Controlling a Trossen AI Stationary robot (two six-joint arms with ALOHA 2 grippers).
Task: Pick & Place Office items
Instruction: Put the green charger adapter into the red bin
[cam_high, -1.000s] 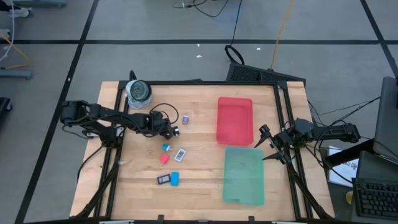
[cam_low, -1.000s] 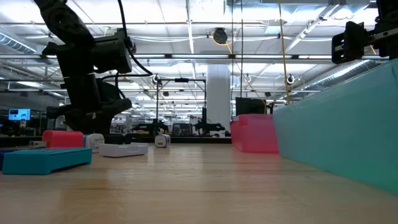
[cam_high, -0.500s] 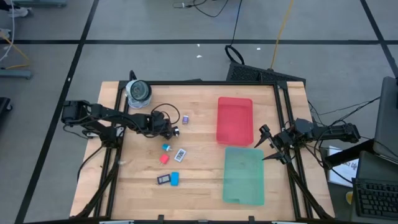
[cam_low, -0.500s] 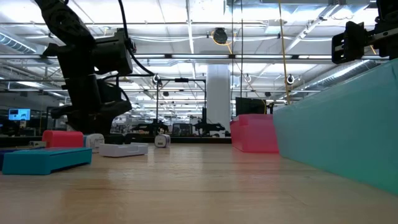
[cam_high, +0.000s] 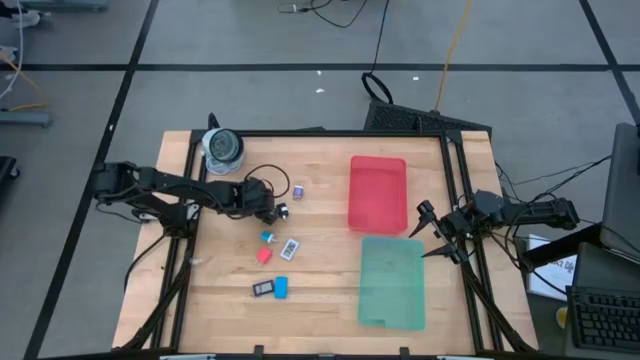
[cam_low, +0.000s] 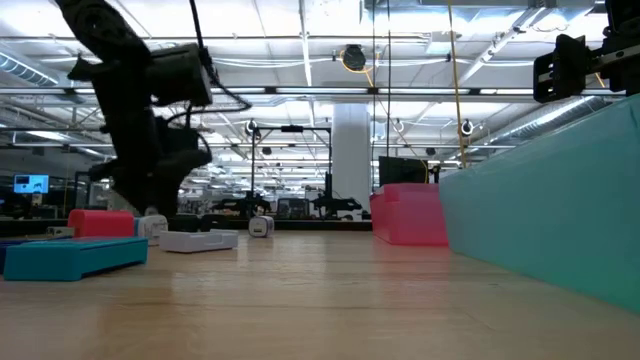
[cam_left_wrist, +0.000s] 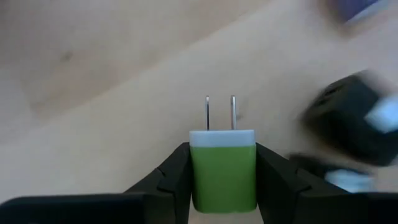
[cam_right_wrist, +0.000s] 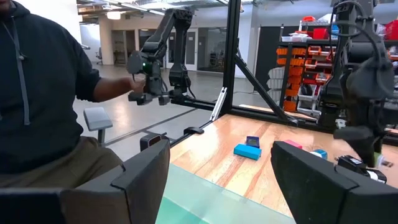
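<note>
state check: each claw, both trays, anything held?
Left claw: shut on green plug-in charger block.
Green plug-in charger block: held between the claw fingers, prongs pointing away, above the wooden table.
Right claw: open, holding nothing, waiting at the table's right edge.
Flat red tray: empty.
Flat green tray: empty.

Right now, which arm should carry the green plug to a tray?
Left. The left gripper is shut on the green plug, while the right gripper waits open at the table's edge beside the trays, holding nothing.
</note>
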